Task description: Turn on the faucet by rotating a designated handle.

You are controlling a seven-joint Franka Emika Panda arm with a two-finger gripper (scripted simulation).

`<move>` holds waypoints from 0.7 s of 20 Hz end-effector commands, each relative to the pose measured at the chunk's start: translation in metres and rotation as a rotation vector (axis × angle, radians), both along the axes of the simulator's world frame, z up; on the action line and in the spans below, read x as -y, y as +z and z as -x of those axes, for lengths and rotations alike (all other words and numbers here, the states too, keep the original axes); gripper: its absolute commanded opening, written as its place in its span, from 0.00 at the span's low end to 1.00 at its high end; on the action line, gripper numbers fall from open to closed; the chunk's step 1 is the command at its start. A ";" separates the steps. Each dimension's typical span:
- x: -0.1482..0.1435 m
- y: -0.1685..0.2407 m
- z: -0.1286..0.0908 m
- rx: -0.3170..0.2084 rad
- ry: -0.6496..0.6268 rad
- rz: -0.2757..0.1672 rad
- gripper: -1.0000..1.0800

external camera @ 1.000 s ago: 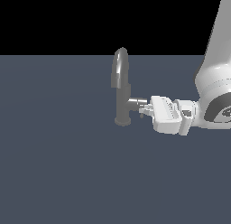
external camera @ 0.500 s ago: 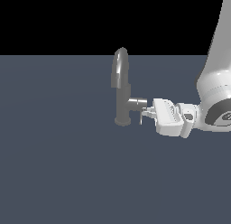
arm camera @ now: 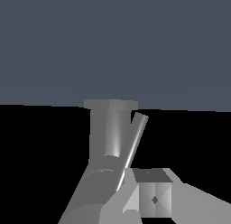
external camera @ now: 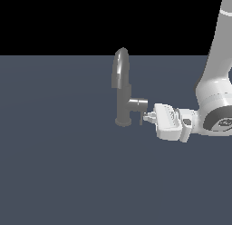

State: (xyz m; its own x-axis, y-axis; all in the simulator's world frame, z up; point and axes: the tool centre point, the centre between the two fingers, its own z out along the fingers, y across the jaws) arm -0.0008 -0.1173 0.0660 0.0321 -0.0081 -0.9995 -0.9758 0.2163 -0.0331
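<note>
- The pincer sits at the tip of the faucet's side stub, the tall column and arched spout just beyond its fingertips
- The handle, a thin lever, hangs below the stub directly ahead of the fingertips, touching or nearly so
- Judged progress: contact stage reached, the rotation itself already under way
- Whether the pincer is clenched or released cannot be told; in the wrist view only one finger pad shows, beside the slanting handle

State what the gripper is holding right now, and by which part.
Nothing is visibly held. The gripper has its fingertips beside the faucet's handle, pressing or nearly touching it; whether it is clamped cannot be told.
</note>
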 end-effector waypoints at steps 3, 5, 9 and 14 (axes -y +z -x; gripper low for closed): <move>-0.002 -0.008 -0.010 -0.009 0.003 -0.002 0.00; -0.002 -0.011 -0.014 -0.012 0.004 -0.003 0.00; -0.003 -0.017 -0.023 -0.018 0.005 -0.004 0.00; -0.004 -0.024 -0.034 -0.024 0.007 -0.006 0.00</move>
State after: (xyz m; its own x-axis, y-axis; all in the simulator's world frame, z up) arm 0.0336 -0.1250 0.0554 0.0283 -0.0120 -0.9995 -0.9749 0.2206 -0.0303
